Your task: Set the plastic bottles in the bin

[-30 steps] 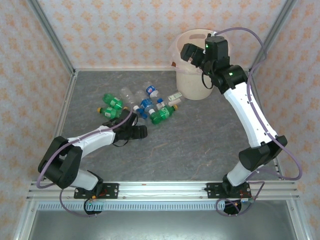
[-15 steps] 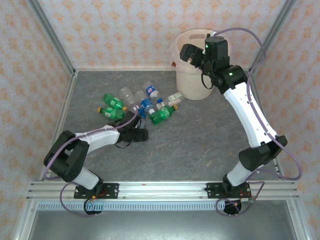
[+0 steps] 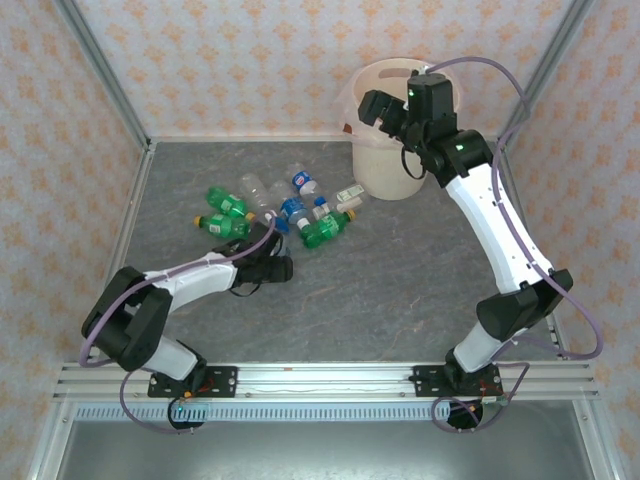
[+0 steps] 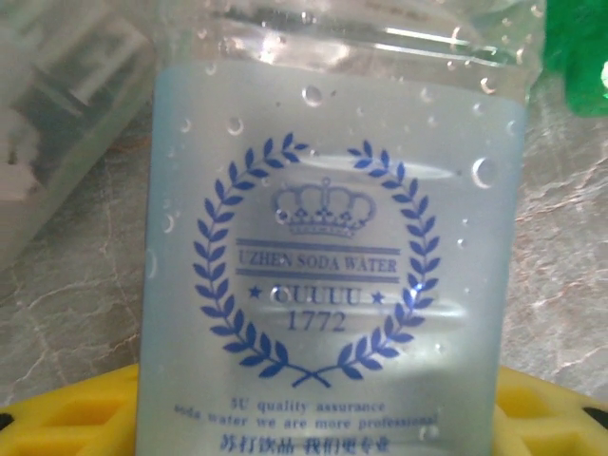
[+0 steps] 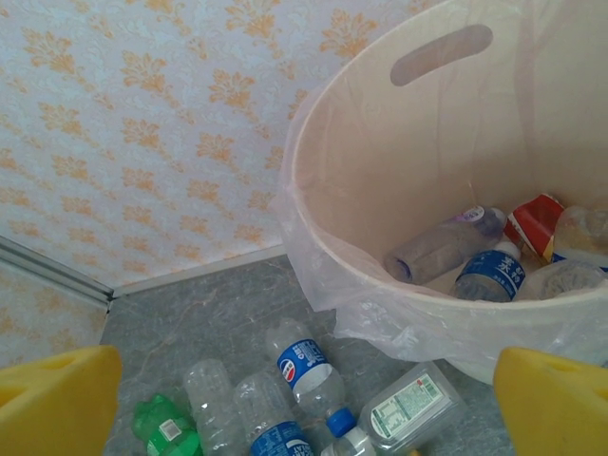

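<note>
Straddling clear bottle (image 4: 328, 285), left gripper (image 3: 274, 268) shifted slightly, grip unclear; right gripper (image 5: 304, 404) unchanged, wide open at bin (image 5: 328, 242).

Grey marbled table (image 3: 400, 275) under scattered plastic bottles (image 3: 325, 232), bin (image 3: 380, 172)

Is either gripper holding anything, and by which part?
Right gripper: nothing, open by the bin. Left gripper straddles a clear bottle at its label; grip cannot be told.

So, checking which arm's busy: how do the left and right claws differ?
Left claw is low at the table, right claw raised by the cream-white plastic bin. Left claw has a clear blue-labelled plastic bottle against its fingers; right claw gapes empty. Both have yellow fingers.
</note>
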{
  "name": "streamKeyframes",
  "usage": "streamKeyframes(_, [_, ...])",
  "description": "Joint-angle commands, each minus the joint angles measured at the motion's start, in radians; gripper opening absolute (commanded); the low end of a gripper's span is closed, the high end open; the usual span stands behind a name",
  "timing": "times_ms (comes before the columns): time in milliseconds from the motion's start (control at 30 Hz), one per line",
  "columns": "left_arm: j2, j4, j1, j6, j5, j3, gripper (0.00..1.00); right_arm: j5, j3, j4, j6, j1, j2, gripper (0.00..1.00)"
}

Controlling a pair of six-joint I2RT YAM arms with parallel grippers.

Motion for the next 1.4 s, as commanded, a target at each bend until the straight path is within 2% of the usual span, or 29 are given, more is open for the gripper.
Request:
streamKeyframes(0, [-0.067, 0.009, -0.018, 0.029, -0.011, -0.003, 0.54, 0.008, 0.017, -0.011, 0.016, 0.007, -0.001, 1.0])
streamKeyframes(300, [-0.212, 0.055, -0.043, 0.057, 0.005, 0.045, 0.53, -0.155, -0.072, 0.137, 0.046, 0.006, -0.053, 1.0])
streamKeyframes(467, [-0.251, 0.102, -0.045, 0.044, 0.044, 0.104, 0.53, -0.247, -0.075, 0.142, 0.067, 0.014, -0.034, 0.87])
streamKeyframes(1000, [-0.275, 0.161, -0.051, 0.014, 0.132, 0.273, 0.52, -0.383, -0.054, 0.078, 0.047, 0.174, 0.058, 0.79])
streamKeyframes(1367, [-0.267, 0.176, -0.059, 0.027, 0.186, 0.332, 0.52, -0.39, -0.07, 0.127, 0.116, 0.189, 0.086, 0.69])
